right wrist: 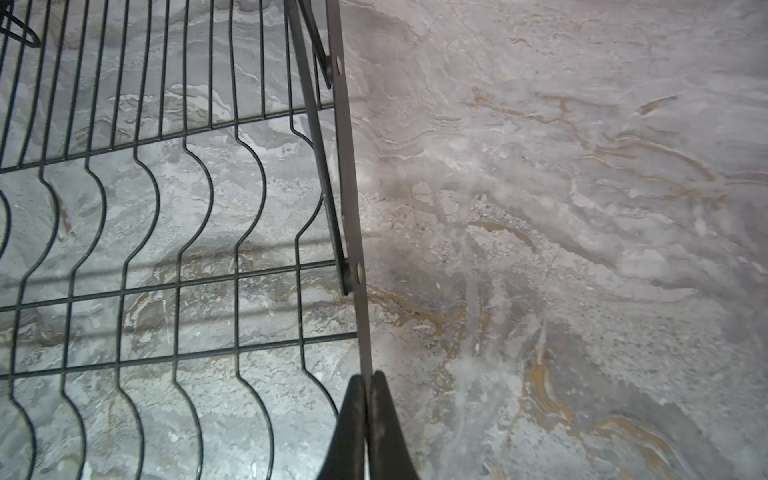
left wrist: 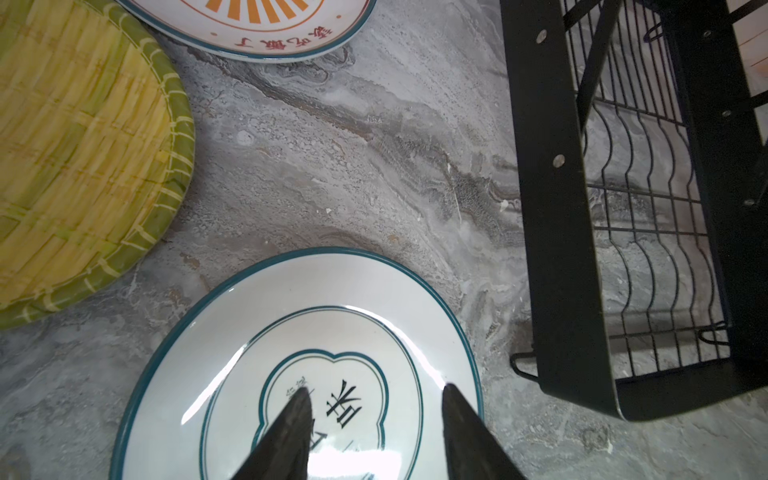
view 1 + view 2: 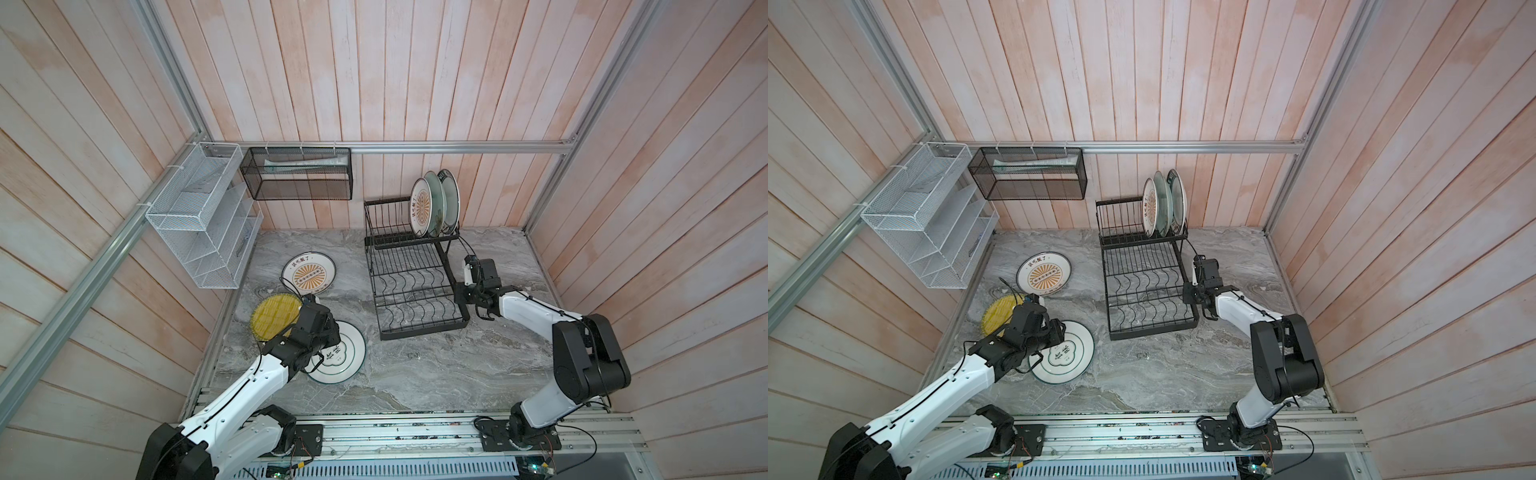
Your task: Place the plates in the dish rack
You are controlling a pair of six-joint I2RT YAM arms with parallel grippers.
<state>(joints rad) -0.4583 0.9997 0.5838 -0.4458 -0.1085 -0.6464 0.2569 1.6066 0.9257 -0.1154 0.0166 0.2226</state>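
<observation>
Left wrist: left claw (image 2: 376, 390) agape abv green-ringed plate (image 2: 291, 286) – right claw (image 1: 368, 380) clenched on dish rack (image 1: 350, 199) edge.

Plates, six: two sunburst (image 3: 422, 208) (image 3: 309, 274), one green-ringed (image 3: 351, 353), one mint (image 3: 435, 203), one lettered (image 3: 452, 197), one yellow (image 3: 274, 316). One rack (image 3: 424, 331). Two baskets: black (image 3: 299, 187), white (image 3: 195, 224). Two arms (image 3: 249, 382) (image 3: 536, 316).

A white mesh shelf (image 3: 199, 216) hangs on the left. Next to it a black mesh basket (image 3: 297, 185) hangs from a silver rail (image 3: 457, 147), with a long pale thing (image 3: 307, 165) inside. The table (image 3: 415, 370) is grey marble. The walls (image 3: 415, 75) are pinkish wood.
</observation>
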